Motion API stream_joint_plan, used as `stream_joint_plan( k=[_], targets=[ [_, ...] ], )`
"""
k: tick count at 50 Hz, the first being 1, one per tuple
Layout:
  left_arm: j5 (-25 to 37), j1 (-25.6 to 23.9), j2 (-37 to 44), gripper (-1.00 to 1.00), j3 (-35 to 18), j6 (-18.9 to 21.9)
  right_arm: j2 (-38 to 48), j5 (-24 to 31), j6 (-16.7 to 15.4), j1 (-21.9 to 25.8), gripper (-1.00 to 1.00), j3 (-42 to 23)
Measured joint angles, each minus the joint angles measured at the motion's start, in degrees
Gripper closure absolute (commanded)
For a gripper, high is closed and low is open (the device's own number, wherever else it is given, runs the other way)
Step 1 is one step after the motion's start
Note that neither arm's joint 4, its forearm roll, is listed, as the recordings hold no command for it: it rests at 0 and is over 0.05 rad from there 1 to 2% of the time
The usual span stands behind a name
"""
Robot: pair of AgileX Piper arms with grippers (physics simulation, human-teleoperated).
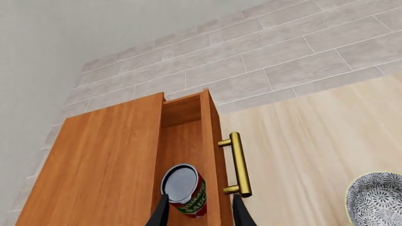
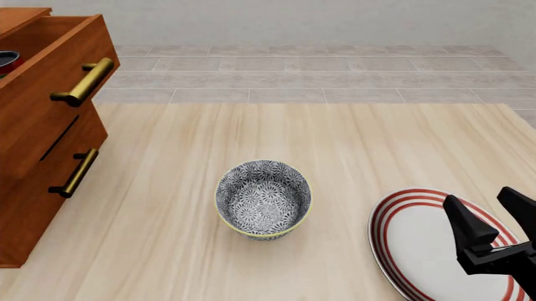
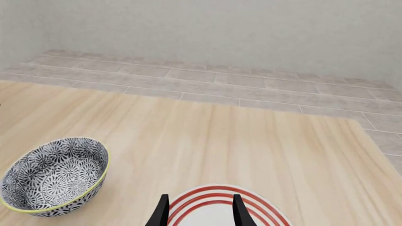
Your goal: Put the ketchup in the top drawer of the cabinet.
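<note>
Cylindrical ketchup [image 1: 184, 189], grey round top, tomato label with partly legible lettering, sits inside the pulled-out wooden top drawer [image 1: 213, 141] of the cabinet [image 1: 94, 165], left gripper [image 1: 199, 212] spread around it, contact unclear; right gripper [image 3: 198, 207] open, empty over striped plate [image 3: 213, 202].

The pulled-out reddish-brown wooden top drawer [image 1: 188, 141] leaves a narrow slot, partly filled by the tomato-labelled ketchup can [image 1: 185, 188], while the grey floral bowl [image 2: 263, 199] occupies mid-counter [image 2: 377, 144].
</note>
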Motion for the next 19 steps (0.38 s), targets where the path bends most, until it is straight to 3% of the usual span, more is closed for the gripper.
stream_joint_plan(
  k=[19],
  targets=[
    [4.1,-9.9,-15.4,-1.0,6.4,2.3,0.2,-0.1,-0.1,0.1,-1.0,0.0]
  ],
)
